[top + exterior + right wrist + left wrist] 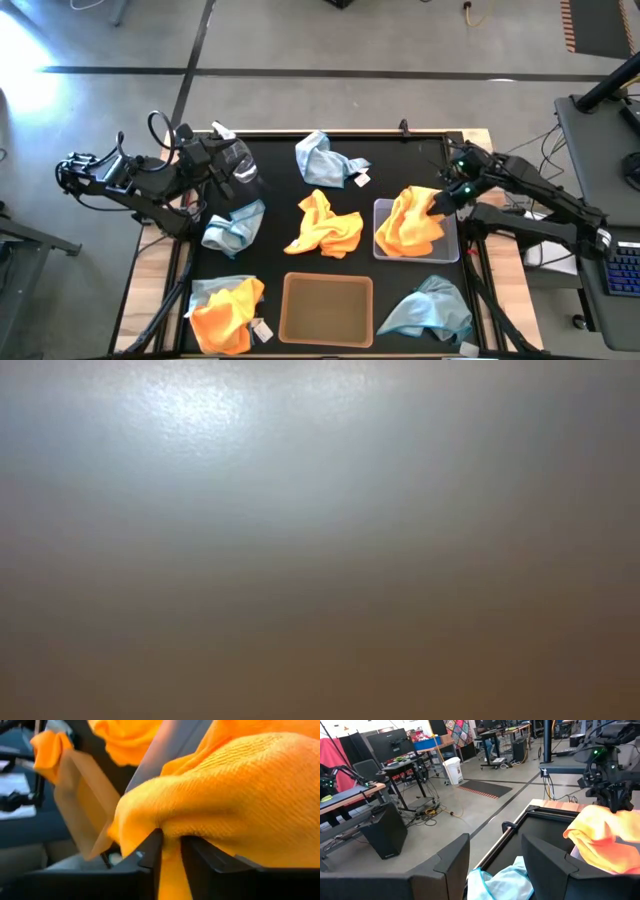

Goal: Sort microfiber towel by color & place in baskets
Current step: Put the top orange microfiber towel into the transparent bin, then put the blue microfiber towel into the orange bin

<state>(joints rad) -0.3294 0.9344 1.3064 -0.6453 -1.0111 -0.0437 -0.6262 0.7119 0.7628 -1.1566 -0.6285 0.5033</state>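
My right gripper is over the far right part of the light grey basket and is shut on an orange towel, which fills that basket. The tan basket sits at the table's near edge. A second orange towel lies mid-table. Pale blue towels lie far, left and near right. An orange towel on a blue one lies near left. My left gripper is open and hovers at the table's left. A blue towel shows beyond its fingers. My right gripper pinches a raised fold of the orange towel between its two fingers, coming from the table's right side and slanting down. The cloth bulges over both fingers. The rest of the towel lies bunched in the grey basket.
The low view is a featureless blur. The black mat is framed by wooden table edges. Bare mat shows between the towels, mostly at the far right. Desks, monitors and cables stand in the room beyond the table.
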